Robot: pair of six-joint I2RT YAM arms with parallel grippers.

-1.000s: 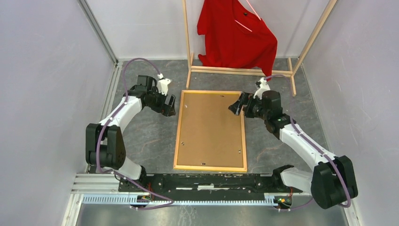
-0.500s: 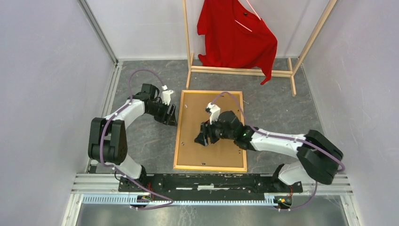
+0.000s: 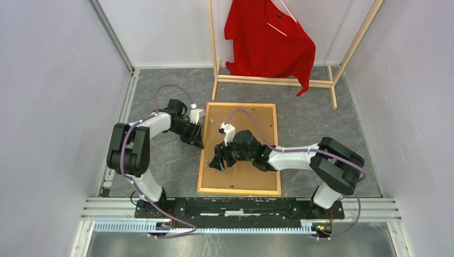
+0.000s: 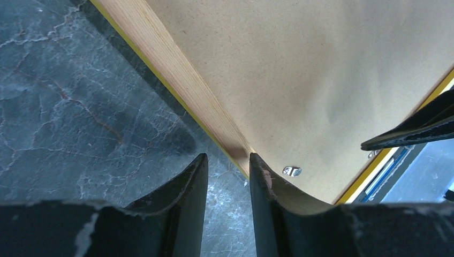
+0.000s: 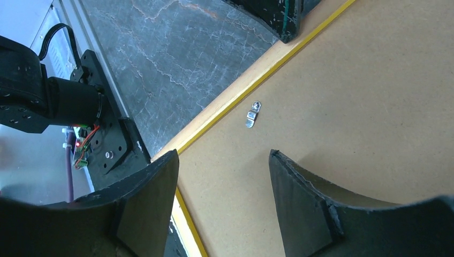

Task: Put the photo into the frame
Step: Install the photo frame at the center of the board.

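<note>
The frame [image 3: 238,191] lies face down on the grey table, its light wood back up and a yellow lip along its sides. A plain brown backing board [image 3: 241,179] fills its opening. The photo is hidden. My left gripper [image 3: 197,140] sits low at the frame's left rail [image 4: 176,69]; its jaws [image 4: 226,160] stand a narrow gap apart with only table between them, one fingertip at the rail's edge. My right gripper [image 3: 216,163] reaches across the board [image 5: 348,80], open [image 5: 222,155] and empty, just inside the left rail [image 5: 241,91] near a small metal clip [image 5: 252,115].
A wooden clothes rack [image 3: 273,80] with a red shirt [image 3: 267,37] stands right behind the frame's far edge. Grey walls close in on both sides. The arms' black base rail [image 3: 235,206] runs along the near edge. The metal clip [image 4: 292,171] near my right gripper also sits by my left fingertip.
My right arm swung from the frame's far right corner across the board to its left side. My left gripper slid nearer along the left rail and its jaws narrowed.
</note>
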